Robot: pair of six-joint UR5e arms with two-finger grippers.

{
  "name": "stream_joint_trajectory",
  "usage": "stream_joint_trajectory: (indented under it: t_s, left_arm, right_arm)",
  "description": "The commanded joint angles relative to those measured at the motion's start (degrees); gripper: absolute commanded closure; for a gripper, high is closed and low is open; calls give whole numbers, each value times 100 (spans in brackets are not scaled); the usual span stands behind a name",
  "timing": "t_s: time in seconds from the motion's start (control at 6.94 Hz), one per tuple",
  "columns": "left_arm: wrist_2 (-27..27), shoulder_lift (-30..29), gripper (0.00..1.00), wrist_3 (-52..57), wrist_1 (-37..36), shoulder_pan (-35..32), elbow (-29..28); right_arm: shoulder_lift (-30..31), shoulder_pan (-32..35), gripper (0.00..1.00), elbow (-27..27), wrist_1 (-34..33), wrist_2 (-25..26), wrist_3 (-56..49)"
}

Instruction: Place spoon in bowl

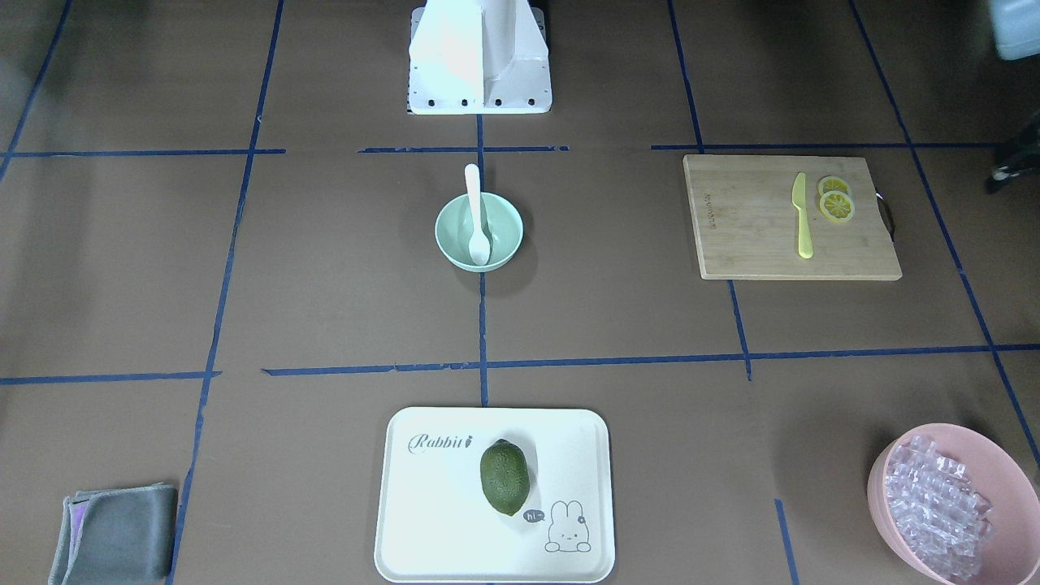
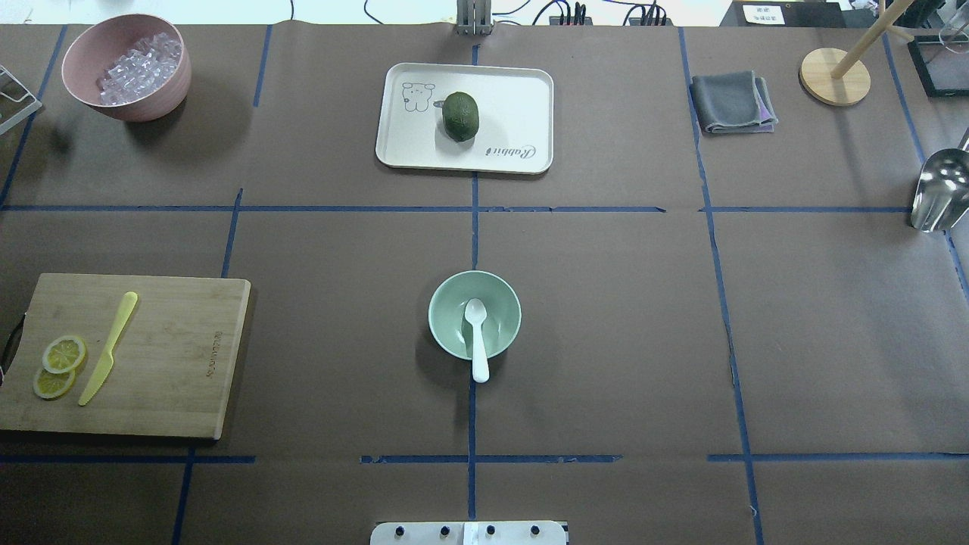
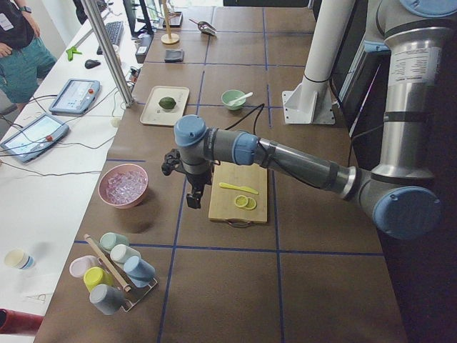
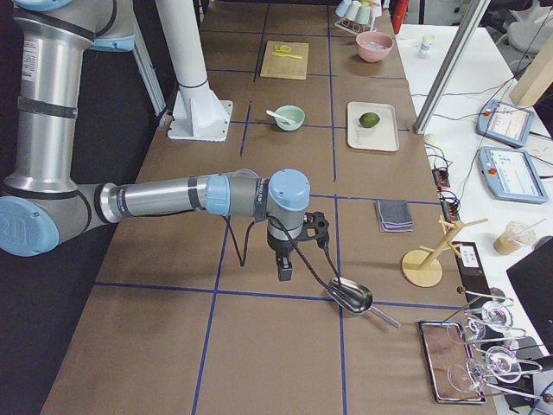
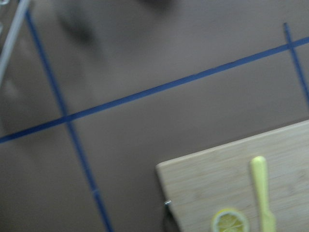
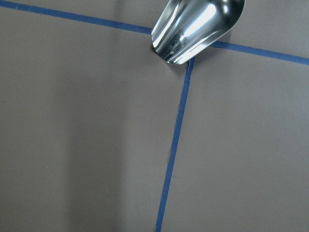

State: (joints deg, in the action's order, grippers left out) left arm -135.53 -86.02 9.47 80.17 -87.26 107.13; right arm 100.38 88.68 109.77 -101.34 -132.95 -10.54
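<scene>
Looking pretty much done here: spoon [image 2: 477,337] parked in the bowl [image 2: 452,304], well apart from both sets of fingers.

Seeing the scoop end down inside and the handle propped over the rim on the robot's side, so probably nothing left except leaving it alone. Spotted the left gripper [image 3: 194,199] hanging just beside the cutting board [image 3: 227,205] with the yellow knife [image 3: 239,189] and lemon slices [image 3: 246,203], pink bowl of ice-like cubes [image 3: 121,203] near its other side. Spotted the right gripper [image 4: 285,270] hanging just beside a metal scoop [image 4: 350,296]. Can't tell open or closed for either, with only small side views to go on. No clutter between either gripper and the bowl except the cutting board on the left gripper's side, just a tray [image 2: 507,98] with a green fruit [image 2: 460,116] beyond it and a grey cloth [image 2: 730,102] farther off.
</scene>
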Motion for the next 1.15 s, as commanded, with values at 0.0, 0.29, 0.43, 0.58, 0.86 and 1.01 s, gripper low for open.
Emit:
stream_joint_trajectory:
  t_s: [0.0, 0.29, 0.43, 0.58, 0.86, 1.01]
  left_arm:
    - [-62, 515, 0, 178, 174, -432, -105]
    - [-79, 542, 0, 161, 166, -432, -149]
    - [-96, 620, 0, 143, 166, -432, -419]
    - [-62, 621, 0, 125, 149, -424, -517]
    - [-35, 612, 0, 160, 149, -424, -553]
    - [-35, 621, 0, 160, 149, -424, -553]
  right_arm:
    - [-1, 0, 0, 0, 0, -3, 0]
    - [-1, 0, 0, 9, 0, -3, 8]
    - [-1, 0, 0, 9, 9, -3, 0]
    - [-10, 0, 0, 9, 9, -3, 8]
    - [-10, -9, 0, 9, 9, -3, 0]
    - [-10, -9, 0, 9, 0, -3, 0]
